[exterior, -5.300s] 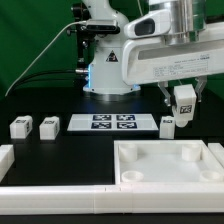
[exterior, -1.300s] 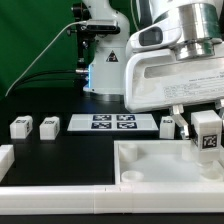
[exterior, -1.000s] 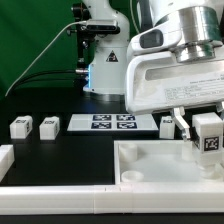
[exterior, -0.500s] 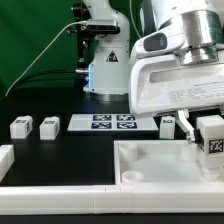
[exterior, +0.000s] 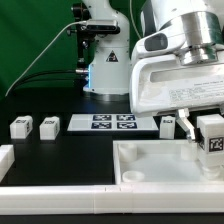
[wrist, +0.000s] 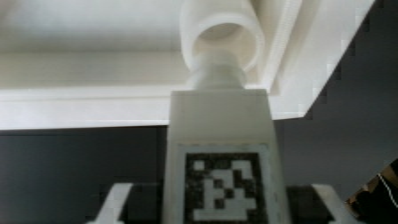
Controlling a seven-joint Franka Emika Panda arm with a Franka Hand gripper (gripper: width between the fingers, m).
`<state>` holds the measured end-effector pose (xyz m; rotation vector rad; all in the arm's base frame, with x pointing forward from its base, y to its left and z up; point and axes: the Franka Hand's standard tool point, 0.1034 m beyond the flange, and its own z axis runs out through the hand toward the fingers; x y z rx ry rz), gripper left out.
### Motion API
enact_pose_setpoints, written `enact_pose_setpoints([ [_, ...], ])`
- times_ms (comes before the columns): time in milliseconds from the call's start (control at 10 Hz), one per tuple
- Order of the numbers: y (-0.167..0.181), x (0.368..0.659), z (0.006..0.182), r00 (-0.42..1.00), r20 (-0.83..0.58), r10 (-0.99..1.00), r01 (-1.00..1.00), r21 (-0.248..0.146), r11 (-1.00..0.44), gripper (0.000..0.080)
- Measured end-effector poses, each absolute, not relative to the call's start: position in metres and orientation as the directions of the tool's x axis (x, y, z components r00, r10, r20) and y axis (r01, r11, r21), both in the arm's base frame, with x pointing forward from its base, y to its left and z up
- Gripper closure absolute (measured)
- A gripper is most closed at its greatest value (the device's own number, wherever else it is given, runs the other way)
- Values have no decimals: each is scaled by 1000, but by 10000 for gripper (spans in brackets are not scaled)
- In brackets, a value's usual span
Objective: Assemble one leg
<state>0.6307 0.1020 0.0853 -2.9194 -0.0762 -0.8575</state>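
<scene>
My gripper (exterior: 209, 127) is shut on one leg (exterior: 211, 141), a small white post with a black-and-white tag on its squarish end. It holds the leg upright over the near right corner of the large white recessed panel (exterior: 160, 170). In the wrist view the leg (wrist: 222, 130) runs out from between the fingers (wrist: 125, 203) of the gripper (wrist: 221, 203). Its narrow tip points at a round corner socket (wrist: 228, 40) of the panel. Three more legs lie on the black table: two at the exterior view's left (exterior: 18, 127) (exterior: 47, 126) and one behind the panel (exterior: 168, 125).
The marker board (exterior: 112, 123) lies flat at the middle back. A white block (exterior: 5, 158) sits at the exterior view's left edge, and a long white rail (exterior: 60, 200) runs along the front. The robot base (exterior: 100, 70) stands behind the board.
Over the last second the gripper with the leg has moved slightly down and toward the exterior view's right, closer to the panel's corner. Nothing else has moved.
</scene>
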Motion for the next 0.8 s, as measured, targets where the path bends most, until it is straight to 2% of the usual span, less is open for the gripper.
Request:
enact_pose_setpoints([
  [600,113,626,85,831,555,32,89,-77,-993,506],
  [800,113,626,91,831,555,35,93,-77,-993,506],
])
